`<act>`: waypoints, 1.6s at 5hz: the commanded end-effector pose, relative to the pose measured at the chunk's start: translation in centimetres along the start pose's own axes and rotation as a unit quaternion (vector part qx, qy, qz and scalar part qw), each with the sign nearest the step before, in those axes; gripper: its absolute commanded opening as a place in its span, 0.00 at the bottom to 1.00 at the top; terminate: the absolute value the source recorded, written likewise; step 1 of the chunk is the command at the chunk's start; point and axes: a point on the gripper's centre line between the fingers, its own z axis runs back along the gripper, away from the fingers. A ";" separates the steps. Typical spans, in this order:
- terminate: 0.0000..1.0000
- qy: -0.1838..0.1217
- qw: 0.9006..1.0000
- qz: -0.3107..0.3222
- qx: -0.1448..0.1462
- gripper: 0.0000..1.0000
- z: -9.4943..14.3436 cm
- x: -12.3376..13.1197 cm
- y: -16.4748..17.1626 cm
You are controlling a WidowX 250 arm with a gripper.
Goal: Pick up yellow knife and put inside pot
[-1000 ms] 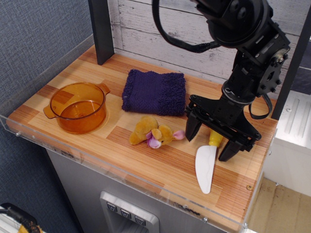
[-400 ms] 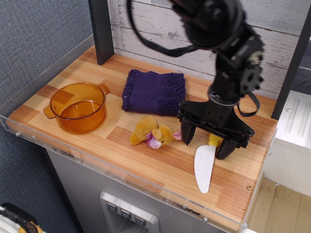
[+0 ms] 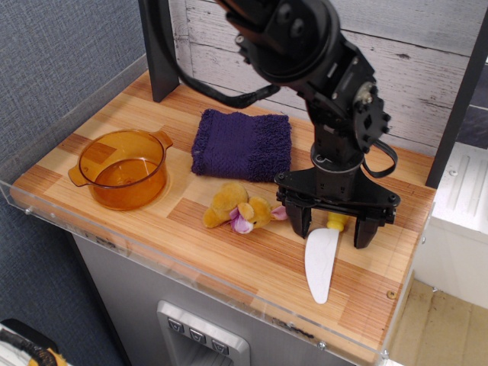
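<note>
The yellow knife (image 3: pixel 322 261) lies on the wooden table at the right front, white blade pointing toward the front edge, its yellow handle mostly hidden under my gripper. My gripper (image 3: pixel 334 229) is open, its two black fingers standing either side of the handle, low over the table. The amber pot (image 3: pixel 122 168) stands empty and upright at the left side of the table, far from the gripper.
A folded dark purple cloth (image 3: pixel 242 144) lies at the back middle. A small tan plush toy (image 3: pixel 240 207) lies just left of the gripper. A clear plastic rim (image 3: pixel 191 273) runs along the table's front edge. A black post (image 3: pixel 158 47) stands at the back left.
The gripper has turned and shifted left, so its fingers now straddle the knife handle squarely. The knife has hardly moved, with its blade tip staying near the front edge.
</note>
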 end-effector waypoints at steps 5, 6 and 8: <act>0.00 -0.020 0.994 -0.074 0.074 0.00 2.3 0.9 -0.7; 0.00 -0.083 0.983 -0.121 0.112 0.00 6.1 2.3 -1.4; 0.00 -0.223 0.938 -0.193 0.182 0.00 15.6 3.0 -3.3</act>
